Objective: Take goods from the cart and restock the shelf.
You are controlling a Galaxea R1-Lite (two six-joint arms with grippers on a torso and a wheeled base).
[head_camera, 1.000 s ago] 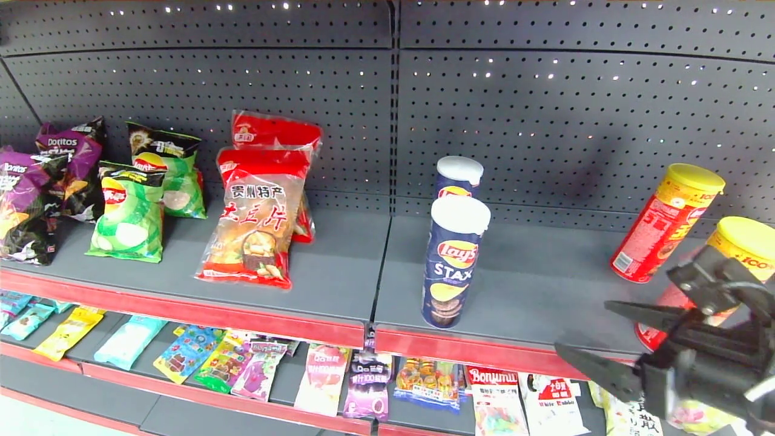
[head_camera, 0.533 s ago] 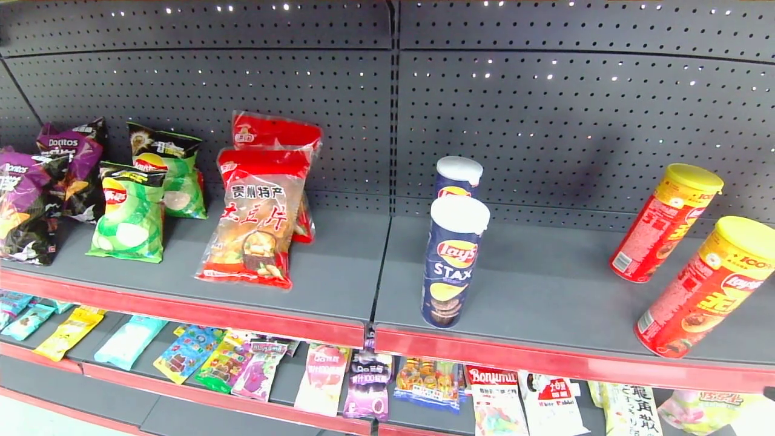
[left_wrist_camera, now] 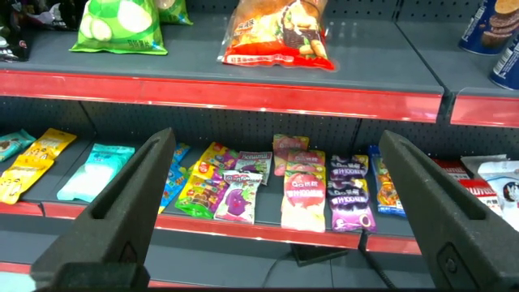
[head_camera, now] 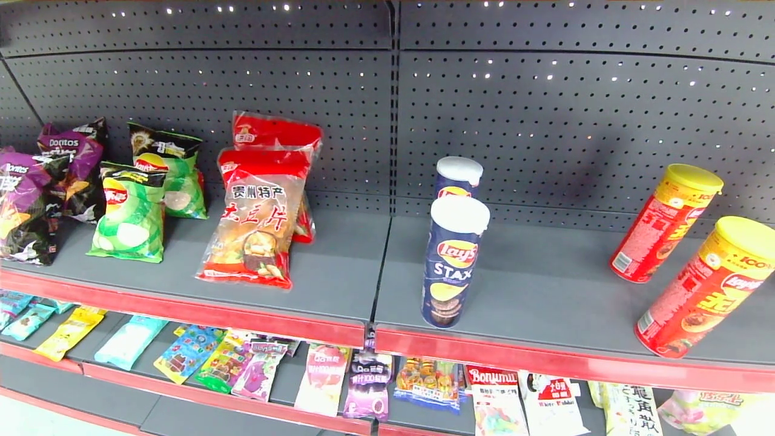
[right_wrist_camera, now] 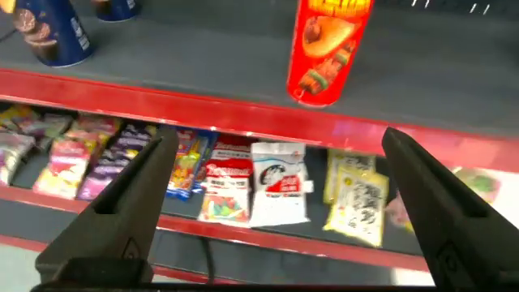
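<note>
Left claw, right claw both spread wide, empty, held low before shelf, likely ready for cart pickup. Red canister standing at front edge, label facing outward.

We see chip bags left on the shelf, 2 middle cans — 1 behind the other — 2 right-hand cans, sweet packets on the tier below.
</note>
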